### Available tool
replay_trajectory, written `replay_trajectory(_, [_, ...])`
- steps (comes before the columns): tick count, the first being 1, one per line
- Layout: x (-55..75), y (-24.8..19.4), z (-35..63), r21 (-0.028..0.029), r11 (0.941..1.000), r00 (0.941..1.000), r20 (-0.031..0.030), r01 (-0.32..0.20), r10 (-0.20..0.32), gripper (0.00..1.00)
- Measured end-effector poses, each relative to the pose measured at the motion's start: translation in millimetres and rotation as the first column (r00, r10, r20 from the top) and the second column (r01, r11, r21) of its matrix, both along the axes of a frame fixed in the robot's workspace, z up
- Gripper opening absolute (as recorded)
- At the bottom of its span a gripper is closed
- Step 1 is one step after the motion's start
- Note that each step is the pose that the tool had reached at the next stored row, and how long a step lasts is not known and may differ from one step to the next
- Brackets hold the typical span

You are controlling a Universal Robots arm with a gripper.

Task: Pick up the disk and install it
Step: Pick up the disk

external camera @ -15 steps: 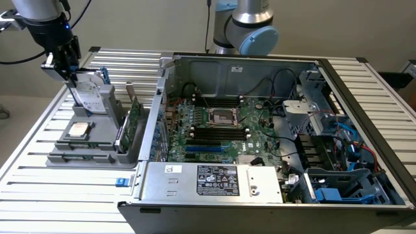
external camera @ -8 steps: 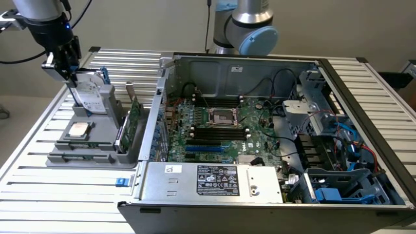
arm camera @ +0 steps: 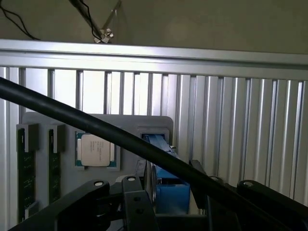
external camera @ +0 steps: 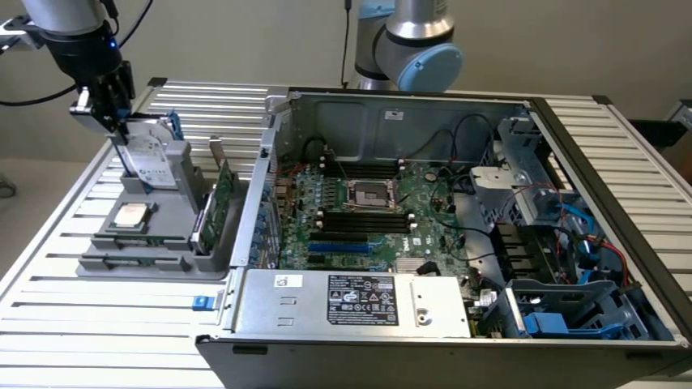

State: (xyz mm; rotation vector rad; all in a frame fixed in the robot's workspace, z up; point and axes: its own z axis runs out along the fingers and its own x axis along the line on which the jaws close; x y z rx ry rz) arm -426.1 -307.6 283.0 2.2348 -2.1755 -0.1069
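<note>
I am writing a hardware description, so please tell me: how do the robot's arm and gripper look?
The arm is a silver-grey tube with a light blue joint cap. Its wrist end is black with a small blue light. The gripper is black, with jointed links and silver pins. Black cables run beside it.

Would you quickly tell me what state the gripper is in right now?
Gripper: straddles the disk standing in the grey holder; whether it is gripping cannot be told.
</note>
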Motion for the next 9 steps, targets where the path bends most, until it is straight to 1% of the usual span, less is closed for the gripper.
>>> replay_trajectory(2, [0.0,0.0,0.0,-0.0002,1.0000,1.0000,0.0000,0.000,0.000,0.35])
replay_trajectory(9, [0.0,0.0,0.0,-0.0004,1.0000,1.0000,0.0000,0.000,0.000,0.34])
